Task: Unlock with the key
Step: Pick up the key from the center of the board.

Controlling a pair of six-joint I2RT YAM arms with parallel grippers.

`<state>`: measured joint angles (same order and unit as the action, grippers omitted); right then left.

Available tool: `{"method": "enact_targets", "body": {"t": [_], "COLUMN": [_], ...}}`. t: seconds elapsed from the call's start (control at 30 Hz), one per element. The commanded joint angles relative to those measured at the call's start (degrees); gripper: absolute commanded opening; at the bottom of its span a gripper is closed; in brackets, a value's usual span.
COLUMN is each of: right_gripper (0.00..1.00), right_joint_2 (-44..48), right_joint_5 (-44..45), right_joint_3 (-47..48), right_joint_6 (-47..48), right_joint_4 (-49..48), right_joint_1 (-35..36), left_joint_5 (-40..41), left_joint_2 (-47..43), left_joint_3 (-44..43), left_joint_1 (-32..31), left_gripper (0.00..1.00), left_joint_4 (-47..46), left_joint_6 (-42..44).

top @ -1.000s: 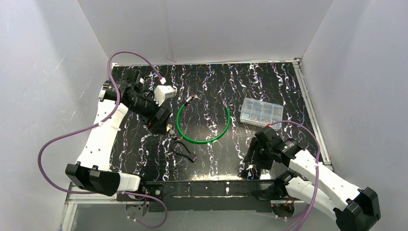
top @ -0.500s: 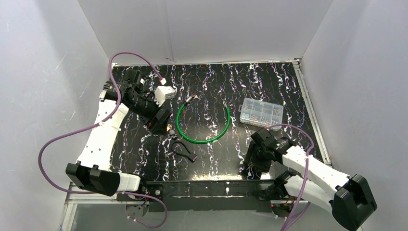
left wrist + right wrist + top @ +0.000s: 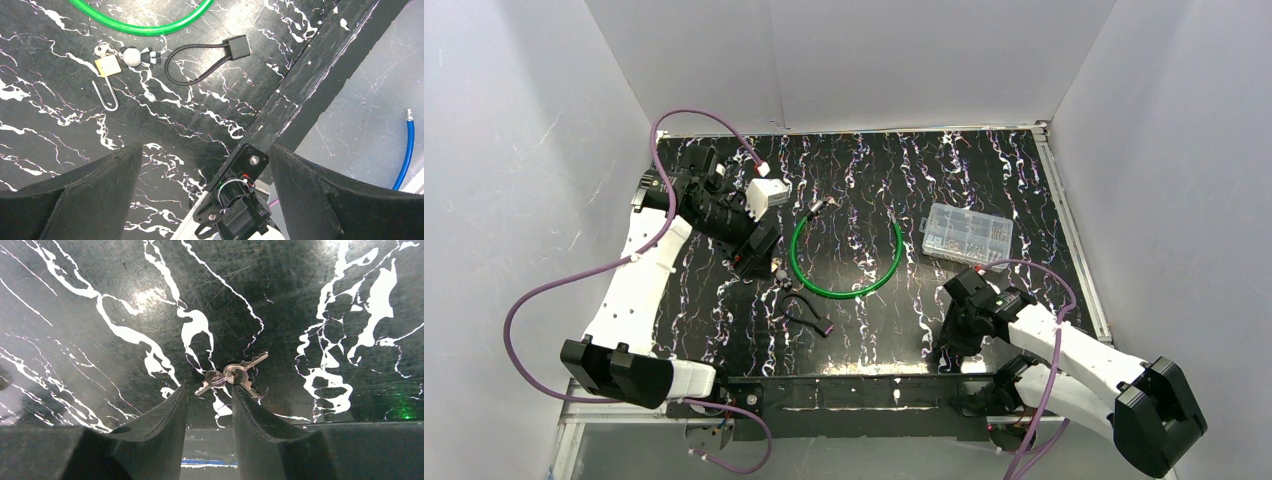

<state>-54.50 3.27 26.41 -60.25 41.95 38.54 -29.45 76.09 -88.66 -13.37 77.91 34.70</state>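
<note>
On the left nothing has moved. The left gripper (image 3: 205, 152) hangs above the table (image 3: 984, 170) with its jaws as wide as they go and nothing between them. Below it lies the padlock (image 3: 108, 65), small and brass, touching a panda charm (image 3: 135, 56). A bent steel U (image 3: 105, 97) lies just beside them; I can't tell if that is the shackle. A black strap (image 3: 205, 62) sits to one side, and the green ring (image 3: 844, 255) curves just past them.

The change is on the right. Over the last second I have brought the right arm back and down towards the near edge, and the right gripper (image 3: 209, 392) has narrowed from wide to roughly half open. Its tips now flank the keys (image 3: 231, 375), which lie flat on the table just ahead of the gap. I judge they aren't pinched yet, since daylight shows between the fingers and the bunch looks to be resting on the surface.

So I'm mid-grasp on the keys, well apart from the padlock. Flat keys on a hard top may skate out as the jaws shut.
</note>
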Motion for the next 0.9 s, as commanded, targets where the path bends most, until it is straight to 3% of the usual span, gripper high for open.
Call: {"method": "enact_targets", "body": {"t": [0.0,0.23,0.4,0.87], "right_gripper": [0.42,0.43,0.38,0.36], "right_joint_2": [0.7,1.9,-2.1,-4.4], "right_joint_5": [3.8,7.5,6.8,6.5], "right_joint_3": [0.0,7.7,6.6,3.5], "right_joint_6": [-1.7,0.9,1.5,0.8], "right_joint_4": [1.6,7.9,5.6,2.4], "right_joint_1": [0.5,0.5,0.5,0.5], "left_joint_5": [-0.6,-0.9,0.2,1.0], "left_joint_2": [-2.0,-2.9,-3.8,-4.0], "left_joint_3": [-0.2,1.4,2.1,1.9], "left_joint_1": [-0.3,-0.3,-0.3,-0.3], "left_gripper": [0.98,0.98,0.98,0.98], "left_joint_4": [0.6,0.2,-0.4,-0.9], "left_joint_6": [0.1,0.6,1.2,1.3]}}
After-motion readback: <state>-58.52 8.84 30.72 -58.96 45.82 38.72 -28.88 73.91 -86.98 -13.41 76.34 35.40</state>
